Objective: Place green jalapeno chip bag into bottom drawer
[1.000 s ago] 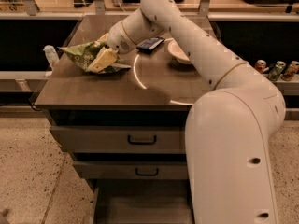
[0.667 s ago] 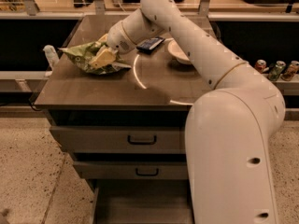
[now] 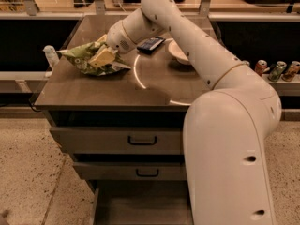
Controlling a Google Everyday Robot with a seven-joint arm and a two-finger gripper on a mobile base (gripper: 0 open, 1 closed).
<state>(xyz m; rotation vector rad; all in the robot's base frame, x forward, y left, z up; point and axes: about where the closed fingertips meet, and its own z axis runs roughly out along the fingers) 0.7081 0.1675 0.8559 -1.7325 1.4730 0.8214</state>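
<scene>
The green jalapeno chip bag (image 3: 83, 60), crumpled olive-green foil with pale markings, lies at the left of the cabinet top (image 3: 112, 86). My gripper (image 3: 102, 57) reaches in from the right and its pale fingers (image 3: 104, 55) are closed on the bag's middle. The bag rests on or barely above the top. The bottom drawer (image 3: 140, 205) is pulled open below the two black-handled drawers, and its flat floor shows. My white arm covers its right side.
A dark phone-like slab (image 3: 151, 44) and a white bowl (image 3: 180, 53) sit behind the gripper on the top. A small pale bottle (image 3: 50, 56) stands at the left edge. Drink cans (image 3: 276, 70) stand on a shelf at right. The two upper drawers (image 3: 143, 140) are shut.
</scene>
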